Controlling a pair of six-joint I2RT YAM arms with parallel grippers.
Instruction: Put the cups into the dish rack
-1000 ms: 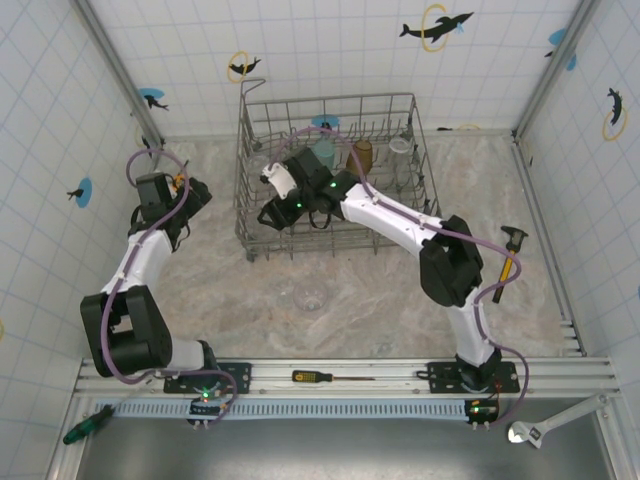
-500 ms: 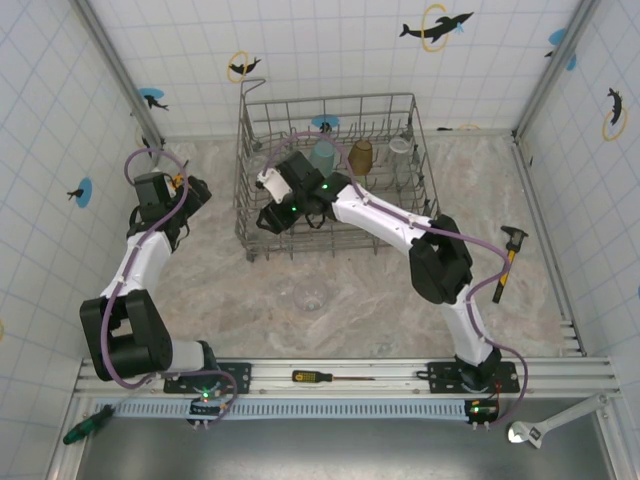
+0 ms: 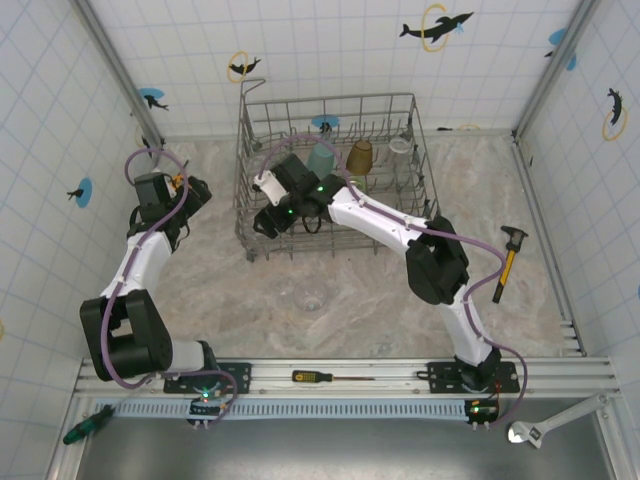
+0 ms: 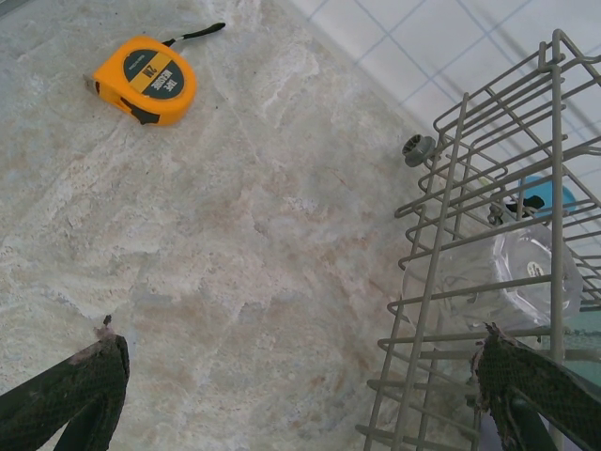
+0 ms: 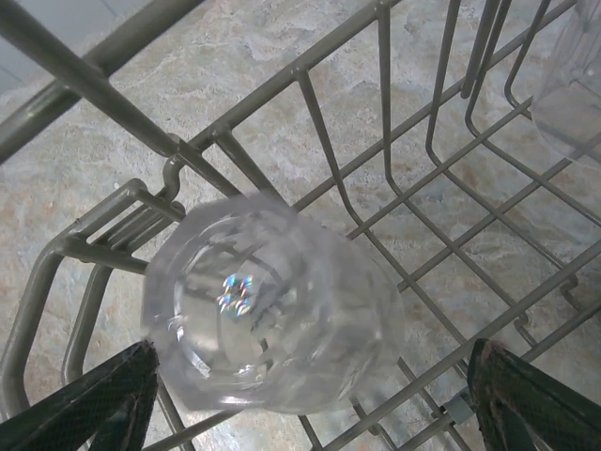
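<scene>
clear plastic cup sits on the wires in the dish rack's near-left corner, between the right gripper's spread jaws, untouched; likely light, stiff, slick, so grip mid-wall; left gripper likewise spread, empty.

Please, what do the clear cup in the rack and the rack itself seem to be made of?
The clear cup looks like colourless transparent plastic, glossy: wires show through it; glass cannot be excluded. The dish rack seems grey coated metal wire, smooth, matte.
</scene>
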